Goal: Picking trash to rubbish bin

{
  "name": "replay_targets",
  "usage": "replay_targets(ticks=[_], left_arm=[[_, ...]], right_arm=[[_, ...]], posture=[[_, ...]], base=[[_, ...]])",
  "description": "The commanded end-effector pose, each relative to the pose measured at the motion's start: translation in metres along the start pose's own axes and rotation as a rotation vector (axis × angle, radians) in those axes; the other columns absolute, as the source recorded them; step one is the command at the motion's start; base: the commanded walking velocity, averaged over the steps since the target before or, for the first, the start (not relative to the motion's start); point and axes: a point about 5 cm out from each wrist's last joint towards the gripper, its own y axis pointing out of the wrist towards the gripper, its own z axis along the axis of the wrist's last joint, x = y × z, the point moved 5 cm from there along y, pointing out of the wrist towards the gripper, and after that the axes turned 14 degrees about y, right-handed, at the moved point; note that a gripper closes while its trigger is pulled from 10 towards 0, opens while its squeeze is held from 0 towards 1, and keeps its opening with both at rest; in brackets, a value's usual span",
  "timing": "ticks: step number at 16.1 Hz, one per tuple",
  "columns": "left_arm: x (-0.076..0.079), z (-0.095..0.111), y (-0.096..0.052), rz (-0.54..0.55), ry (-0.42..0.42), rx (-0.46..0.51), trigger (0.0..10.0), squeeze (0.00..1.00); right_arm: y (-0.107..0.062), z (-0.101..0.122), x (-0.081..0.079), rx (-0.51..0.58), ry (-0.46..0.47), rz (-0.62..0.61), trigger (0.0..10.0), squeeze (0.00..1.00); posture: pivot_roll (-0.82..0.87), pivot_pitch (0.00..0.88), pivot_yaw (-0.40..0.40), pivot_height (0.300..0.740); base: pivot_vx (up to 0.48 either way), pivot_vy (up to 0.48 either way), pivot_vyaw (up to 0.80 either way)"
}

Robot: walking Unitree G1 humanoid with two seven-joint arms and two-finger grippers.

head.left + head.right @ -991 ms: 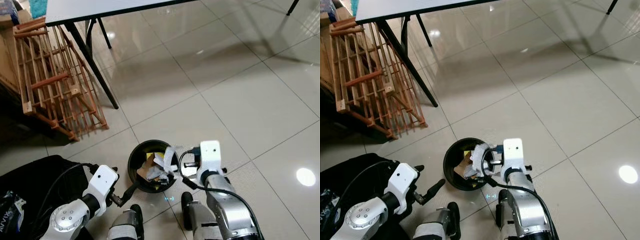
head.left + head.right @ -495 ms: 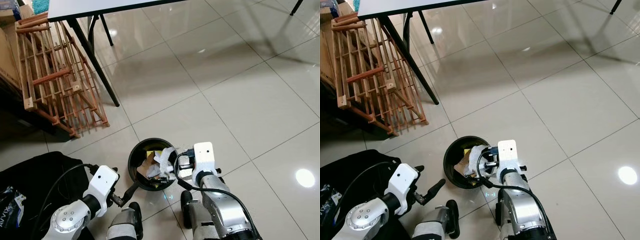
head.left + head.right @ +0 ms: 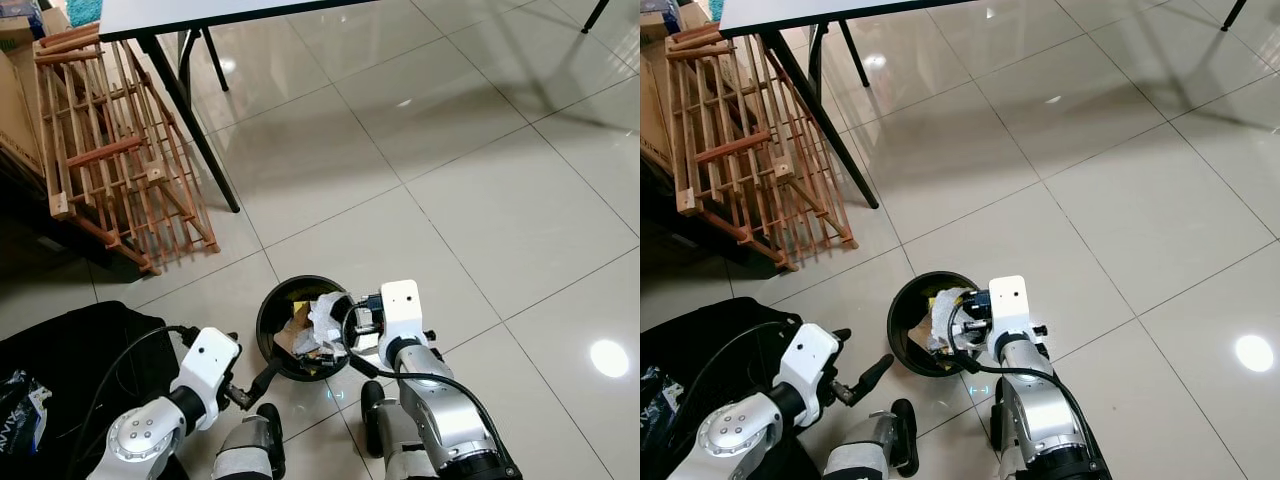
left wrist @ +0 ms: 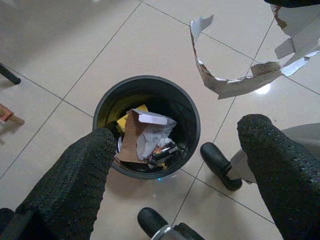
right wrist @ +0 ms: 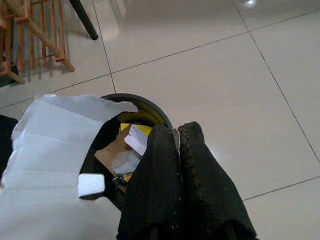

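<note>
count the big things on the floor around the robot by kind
rubbish bin: 1
wooden rack: 1
table: 1
black bag: 1
total: 4

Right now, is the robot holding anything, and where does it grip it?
Yes. The right tool pinches torn white paper by one edge, over the bin. The left tool is open and holds nothing.

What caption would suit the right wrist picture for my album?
Right gripper, jaws pinched shut on torn white paper, holds it over the black rubbish bin.
</note>
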Motion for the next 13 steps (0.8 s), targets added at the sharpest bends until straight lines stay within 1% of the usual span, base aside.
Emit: replay_targets(ticks=[1, 3, 5, 8, 9, 10, 12, 13], left_arm=[[0.006, -0.011, -0.002, -0.013, -0.018, -0.036, 10.0, 0.0], [0.006, -0.01, 0.0, -0.013, -0.016, -0.033, 10.0, 0.0], [-0.002, -0.001, 0.007, 0.041, -0.025, 0.007, 10.0, 0.0], [-0.007, 0.008, 0.016, 0.071, -0.033, 0.04, 10.0, 0.0], [-0.01, 0.011, 0.021, 0.095, -0.037, 0.053, 10.0, 0.0], [-0.012, 0.012, 0.022, 0.11, -0.038, 0.058, 10.0, 0.0], [-0.023, 0.017, 0.03, 0.199, -0.058, 0.076, 10.0, 0.0], [-0.024, 0.018, 0.034, 0.207, -0.066, 0.079, 10.0, 0.0]], right_arm=[[-0.002, -0.013, -0.007, -0.03, 0.032, 0.01, 0.0, 0.0], [-0.003, -0.013, -0.006, -0.029, 0.032, 0.01, 0.0, 0.0], [-0.003, -0.011, -0.005, -0.009, 0.029, 0.008, 0.0, 0.0], [-0.003, -0.006, -0.001, 0.014, 0.012, 0.008, 0.0, 0.0], [-0.003, -0.005, 0.003, 0.017, 0.012, 0.001, 0.0, 0.0], [-0.003, -0.004, 0.004, 0.02, 0.012, -0.002, 0.0, 0.0], [-0.003, -0.001, 0.011, 0.034, 0.003, -0.017, 0.0, 0.0], [-0.003, -0.001, 0.013, 0.037, -0.001, -0.021, 0.0, 0.0]], posture=[[0.12, 0.351, 0.049, 0.74], [0.12, 0.344, 0.048, 0.74], [0.1, 0.332, 0.043, 0.74], [0.09, 0.312, 0.035, 0.74], [0.08, 0.304, 0.031, 0.74], [0.08, 0.304, 0.031, 0.74], [0.06, 0.28, 0.022, 0.74], [0.06, 0.273, 0.02, 0.74]], base=[[0.0, 0.0, 0.0], [0.0, 0.0, 0.0], [0.0, 0.0, 0.0], [0.0, 0.0, 0.0], [0.0, 0.0, 0.0], [0.0, 0.0, 0.0], [0.0, 0.0, 0.0], [0.0, 0.0, 0.0]])
